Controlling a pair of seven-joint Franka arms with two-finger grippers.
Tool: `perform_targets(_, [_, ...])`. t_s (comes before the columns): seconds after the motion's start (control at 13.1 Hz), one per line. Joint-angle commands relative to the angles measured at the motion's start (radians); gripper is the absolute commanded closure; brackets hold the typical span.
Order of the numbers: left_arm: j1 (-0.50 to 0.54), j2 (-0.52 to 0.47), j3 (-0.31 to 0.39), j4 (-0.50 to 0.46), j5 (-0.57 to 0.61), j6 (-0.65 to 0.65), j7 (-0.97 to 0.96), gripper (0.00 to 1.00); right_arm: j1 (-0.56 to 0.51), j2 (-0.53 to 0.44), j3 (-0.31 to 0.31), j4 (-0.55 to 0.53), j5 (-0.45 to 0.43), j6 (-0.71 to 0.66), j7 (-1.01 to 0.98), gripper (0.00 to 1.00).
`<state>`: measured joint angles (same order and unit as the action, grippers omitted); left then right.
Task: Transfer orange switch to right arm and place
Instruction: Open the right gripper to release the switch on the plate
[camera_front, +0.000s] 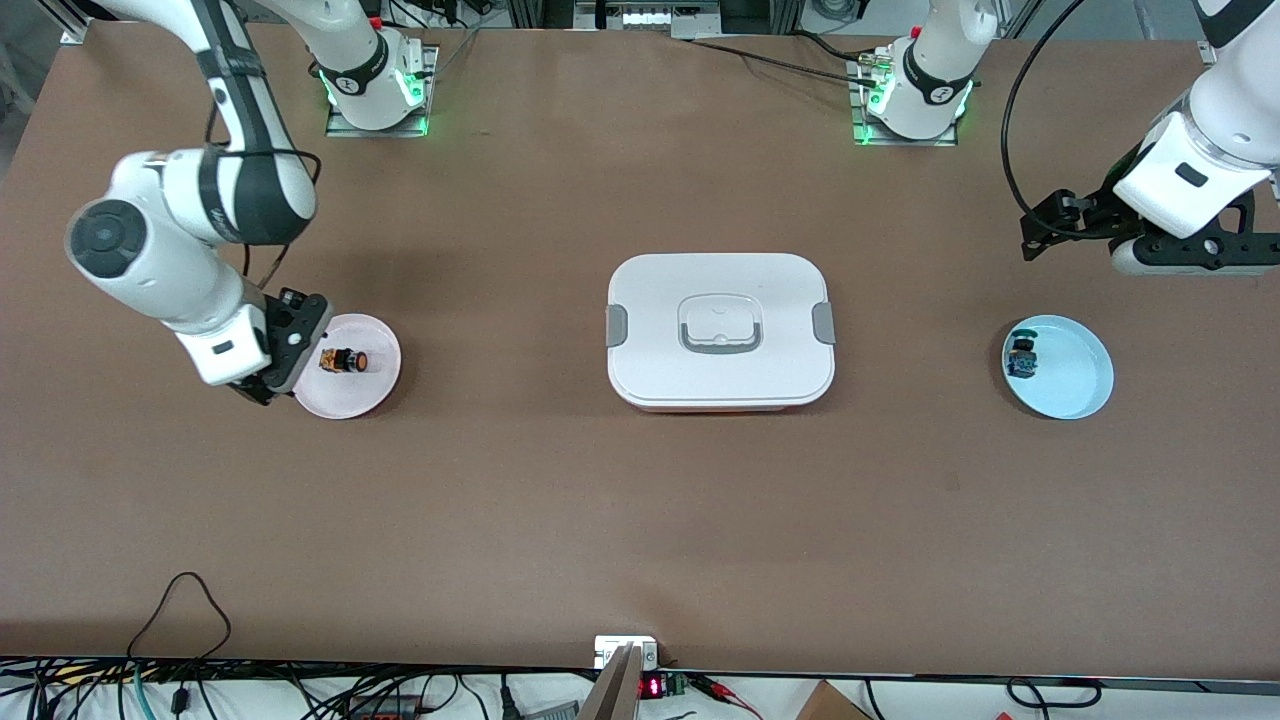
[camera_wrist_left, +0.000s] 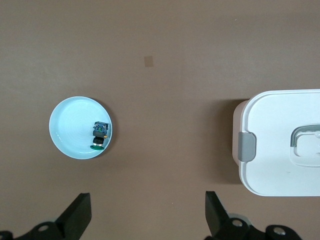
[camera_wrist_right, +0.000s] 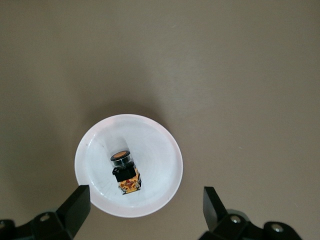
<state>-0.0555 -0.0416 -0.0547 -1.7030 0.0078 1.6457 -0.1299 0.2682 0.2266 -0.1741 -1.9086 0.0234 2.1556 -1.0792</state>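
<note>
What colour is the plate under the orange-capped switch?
Pale pink-white round plate, holding the orange switch; right wrist view shows it best.

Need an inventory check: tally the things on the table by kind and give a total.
Plates: 2, a pink plate and a blue plate
Switches: 2, the orange switch on the pink plate and a blue-green switch on the blue plate
Lidded boxes: 1, a white box
Total: 5

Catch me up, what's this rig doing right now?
Neither arm holds anything. The orange switch lies on its side in the pink plate at the right arm's end of the table, with the open right gripper over the plate's edge. The left gripper, also open, hangs above the table by the blue plate, which holds the blue-green switch. A closed white box sits mid-table between the plates.
</note>
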Motion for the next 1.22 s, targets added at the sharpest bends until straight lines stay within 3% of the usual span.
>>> perform_targets(0.0, [-0.01, 0.002, 0.007, 0.013, -0.022, 0.002, -0.007, 0.0, -0.009, 0.01, 0.01, 0.147, 0.035, -0.175, 0.205, 0.0])
perform_targets(0.23, [-0.004, 0.002, 0.007, 0.014, -0.022, 0.0, -0.005, 0.0, -0.009, 0.001, 0.008, 0.218, 0.108, -0.317, 0.521, 0.0])
perform_targets(0.69, [-0.007, 0.011, 0.007, 0.023, -0.022, 0.0, -0.005, 0.0, -0.003, -0.041, 0.011, 0.308, 0.09, -0.558, 1.146, 0.0])
perform_targets(0.84, [-0.007, 0.011, 0.007, 0.023, -0.022, -0.001, -0.007, 0.0, -0.01, -0.049, 0.011, 0.38, 0.026, -0.627, 1.151, 0.0])
perform_targets(1.15, [-0.007, 0.014, 0.007, 0.026, -0.02, -0.001, -0.002, 0.0, -0.136, -0.11, 0.011, 0.39, 0.006, -0.567, 1.098, 0.0])
